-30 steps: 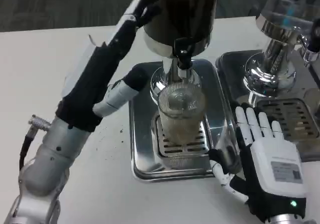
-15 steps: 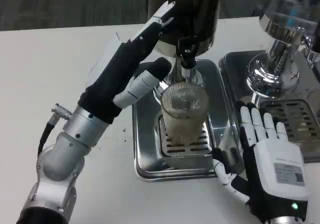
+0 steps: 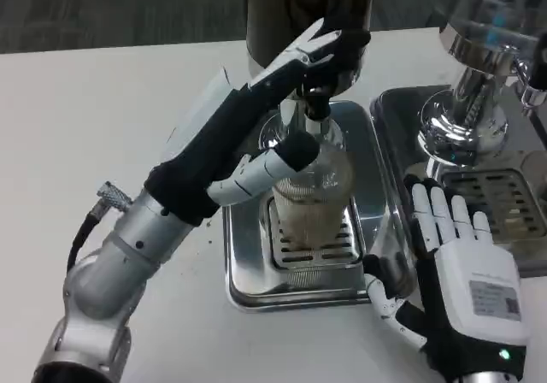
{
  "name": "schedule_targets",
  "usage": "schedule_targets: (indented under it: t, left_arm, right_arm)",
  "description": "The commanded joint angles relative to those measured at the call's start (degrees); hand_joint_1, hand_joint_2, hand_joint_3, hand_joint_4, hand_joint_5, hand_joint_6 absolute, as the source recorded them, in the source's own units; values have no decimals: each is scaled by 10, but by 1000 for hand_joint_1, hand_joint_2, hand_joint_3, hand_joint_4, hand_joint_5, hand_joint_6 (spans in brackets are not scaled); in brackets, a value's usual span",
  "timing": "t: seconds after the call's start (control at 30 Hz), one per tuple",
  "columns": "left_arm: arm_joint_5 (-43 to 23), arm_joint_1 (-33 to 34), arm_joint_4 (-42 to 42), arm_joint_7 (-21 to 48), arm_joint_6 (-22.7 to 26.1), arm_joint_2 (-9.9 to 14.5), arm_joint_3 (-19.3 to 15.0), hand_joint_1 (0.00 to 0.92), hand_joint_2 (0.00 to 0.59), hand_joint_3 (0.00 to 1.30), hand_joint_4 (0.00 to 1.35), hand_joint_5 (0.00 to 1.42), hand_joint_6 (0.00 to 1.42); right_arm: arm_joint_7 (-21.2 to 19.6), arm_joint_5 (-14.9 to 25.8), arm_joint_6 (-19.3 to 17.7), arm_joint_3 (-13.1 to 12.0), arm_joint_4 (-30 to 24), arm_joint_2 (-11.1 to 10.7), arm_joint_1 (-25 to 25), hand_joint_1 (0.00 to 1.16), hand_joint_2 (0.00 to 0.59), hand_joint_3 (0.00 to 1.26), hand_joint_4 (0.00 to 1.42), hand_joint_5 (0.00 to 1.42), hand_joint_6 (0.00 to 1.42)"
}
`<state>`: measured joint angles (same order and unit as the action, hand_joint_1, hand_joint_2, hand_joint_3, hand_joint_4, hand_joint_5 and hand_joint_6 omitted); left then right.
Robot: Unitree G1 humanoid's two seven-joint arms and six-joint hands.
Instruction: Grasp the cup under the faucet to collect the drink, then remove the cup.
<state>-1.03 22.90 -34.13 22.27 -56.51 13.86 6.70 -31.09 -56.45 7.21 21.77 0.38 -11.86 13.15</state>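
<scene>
The cup [image 3: 312, 199] is standing on the tray [image 3: 244, 255] grate under the faucet [image 3: 318, 109], still empty. A clumsy sideways push risks tipping it. The left hand [image 3: 282, 114] is reaching across from the left, fingers spread over the faucet, thumb above the cup, gripping nothing. The right hand [image 3: 457, 268] is resting open on the near right.

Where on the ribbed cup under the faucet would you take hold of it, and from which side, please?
Grip the ribbed cup around its upper wall, coming from its left side, probably. It stands upright on the grate of the drip tray with the faucet right above its mouth, so a top approach is blocked. The left hand is already beside it; the right hand waits apart, open.
</scene>
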Motion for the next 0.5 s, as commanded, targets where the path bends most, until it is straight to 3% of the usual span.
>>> schedule_targets:
  t: [0.03, 0.5]
  left_arm:
    - [36, -18, 19, -5, -18, 11, 4, 0, 135, 212, 36, 222, 183]
    - [145, -44, 37, -78, -55, 26, 16, 0, 143, 253, 72, 253, 209]
  right_arm:
    - [-4, 7, -4, -1, 7, -2, -5, 313, 424, 0, 0, 0, 0]
    - [-5, 13, -3, -2, 10, -1, -4, 314, 424, 0, 0, 0, 1]
